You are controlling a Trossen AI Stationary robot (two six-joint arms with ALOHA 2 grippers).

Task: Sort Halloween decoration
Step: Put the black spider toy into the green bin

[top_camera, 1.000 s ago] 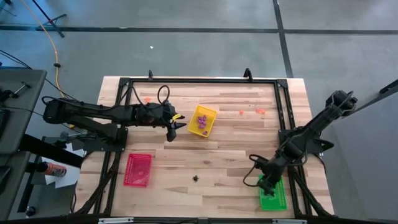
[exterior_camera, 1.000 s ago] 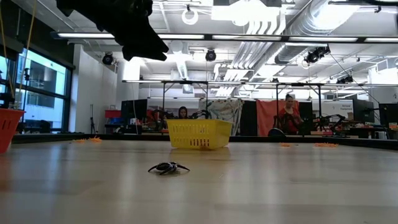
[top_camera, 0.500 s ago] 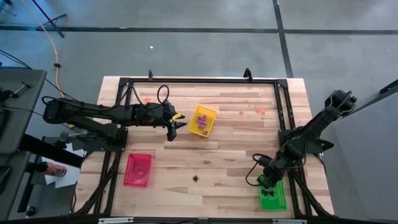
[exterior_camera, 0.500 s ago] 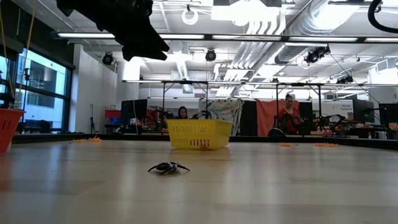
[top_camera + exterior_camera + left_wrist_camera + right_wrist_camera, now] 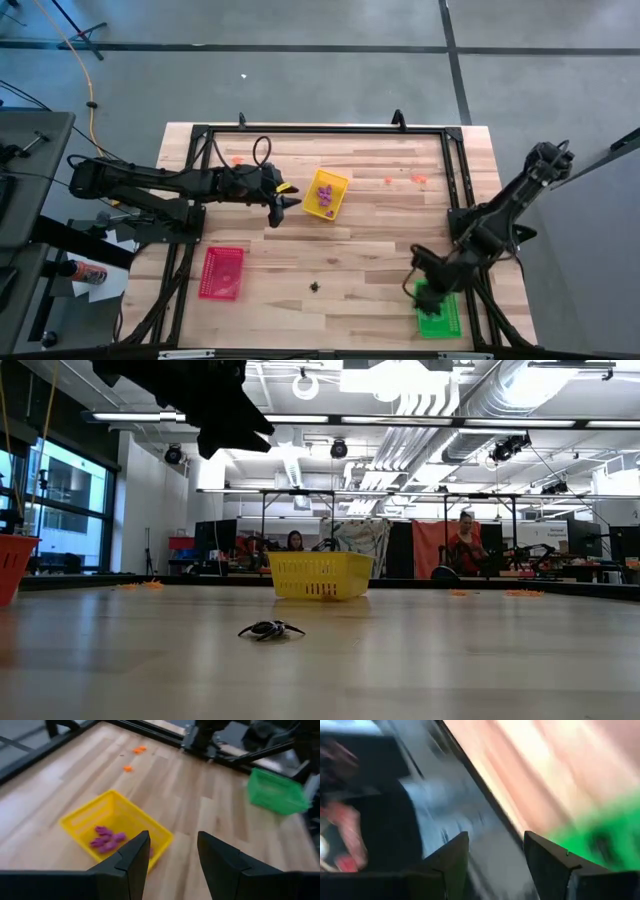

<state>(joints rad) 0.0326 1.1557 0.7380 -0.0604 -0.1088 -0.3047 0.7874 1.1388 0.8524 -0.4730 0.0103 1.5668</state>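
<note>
Tiny purple plastic trinkets lie in the yellow rectangular tray; the left hand hovers beside it, fingers apart and empty; right hand spread over the green tray

I'm looking at a table of pale wood planks, smooth with a soft sheen, grain running lengthwise. Its frame looks like matt black metal. The yellow tray reads as moulded plastic with slotted walls, slightly glossy; the purple trinkets in it look like dull plastic. The green tray and red tray show the same perforated plastic. My left gripper's fingers are matt black.
</note>
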